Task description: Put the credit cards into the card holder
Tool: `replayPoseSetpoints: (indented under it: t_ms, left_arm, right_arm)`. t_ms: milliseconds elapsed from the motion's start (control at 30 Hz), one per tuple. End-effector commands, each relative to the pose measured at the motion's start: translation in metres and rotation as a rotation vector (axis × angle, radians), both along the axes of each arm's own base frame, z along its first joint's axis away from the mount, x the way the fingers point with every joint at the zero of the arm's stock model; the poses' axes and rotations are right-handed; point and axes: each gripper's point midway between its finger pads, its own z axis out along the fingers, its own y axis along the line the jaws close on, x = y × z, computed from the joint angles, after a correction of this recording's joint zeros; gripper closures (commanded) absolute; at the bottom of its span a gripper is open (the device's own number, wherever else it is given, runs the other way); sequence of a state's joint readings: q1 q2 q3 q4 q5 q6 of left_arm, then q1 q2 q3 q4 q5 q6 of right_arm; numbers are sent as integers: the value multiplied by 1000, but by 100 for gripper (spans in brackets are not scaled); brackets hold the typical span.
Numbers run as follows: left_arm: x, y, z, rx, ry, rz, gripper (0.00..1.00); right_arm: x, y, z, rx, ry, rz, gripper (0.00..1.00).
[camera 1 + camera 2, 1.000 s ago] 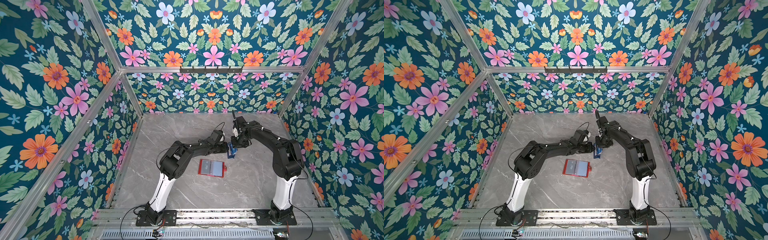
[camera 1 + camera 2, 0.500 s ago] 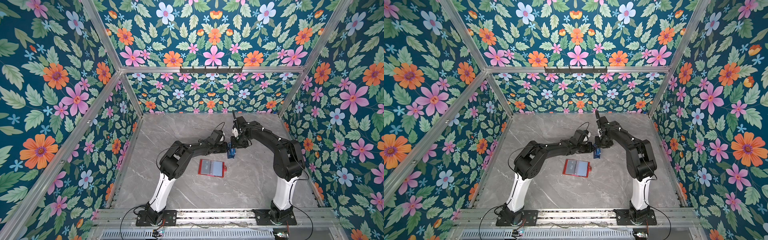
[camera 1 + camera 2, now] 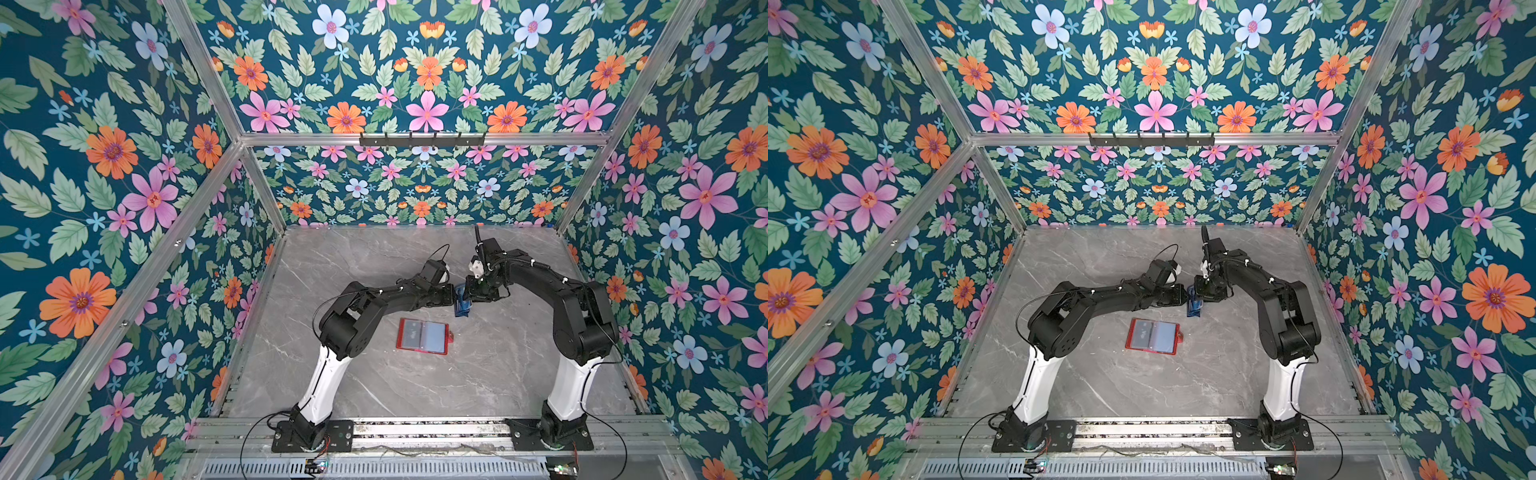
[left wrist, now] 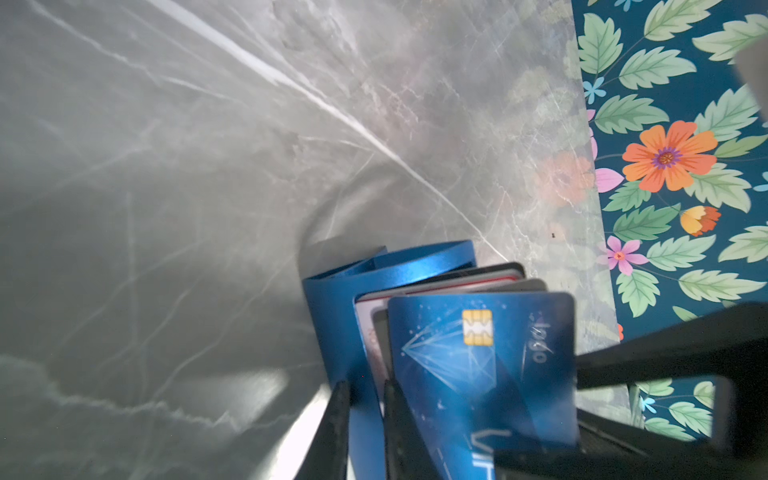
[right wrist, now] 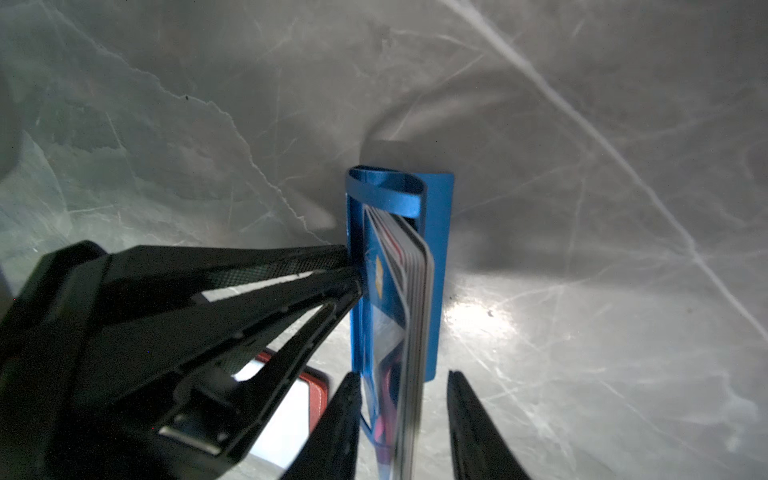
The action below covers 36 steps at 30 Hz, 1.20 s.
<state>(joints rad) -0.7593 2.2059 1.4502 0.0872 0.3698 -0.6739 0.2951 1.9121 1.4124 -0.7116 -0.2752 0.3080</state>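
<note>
Down on the grey counter (image 3: pixel 415 386), the red card holder (image 3: pixel 423 336) is lying open and flat, with bare room all around it. Near its far corner, the small blue stand (image 5: pixel 440 249) is holding the credit cards (image 4: pixel 478 353) upright. The left fingers (image 4: pixel 332 436) are pinching the stand's wall together, likely so it is not tipping. The right fingers (image 5: pixel 469 428) are sitting apart, one on each side of the card edges, likely getting ready to pull one out.

The grey marble tabletop (image 3: pixel 374 382) carries the open card holder (image 3: pixel 415 335) (sleeves up) and a blue stand (image 3: pixel 462 306) near it.
</note>
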Motion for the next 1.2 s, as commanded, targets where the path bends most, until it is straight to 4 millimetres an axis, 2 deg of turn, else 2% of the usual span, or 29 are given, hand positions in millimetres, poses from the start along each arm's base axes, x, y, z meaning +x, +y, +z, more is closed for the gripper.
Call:
replayPoseSetpoints:
  t_ms: [0,267,633,1167]
  left_arm:
    - [-8,13,-16,72,42,7,83]
    - [-8,13,-16,73,41,8,83]
    - [-8,14,-17,76,42,11,83]
    - [-7,12,-15,69,40,8,83]
  right_arm:
    - [2,-2,-5,-15,4,-14,66]
    - [1,-8,-12,-46,23,-17,69]
    - [3,-16,1,-99,9,-3,67]
    - [2,4,9,-79,6,77,65]
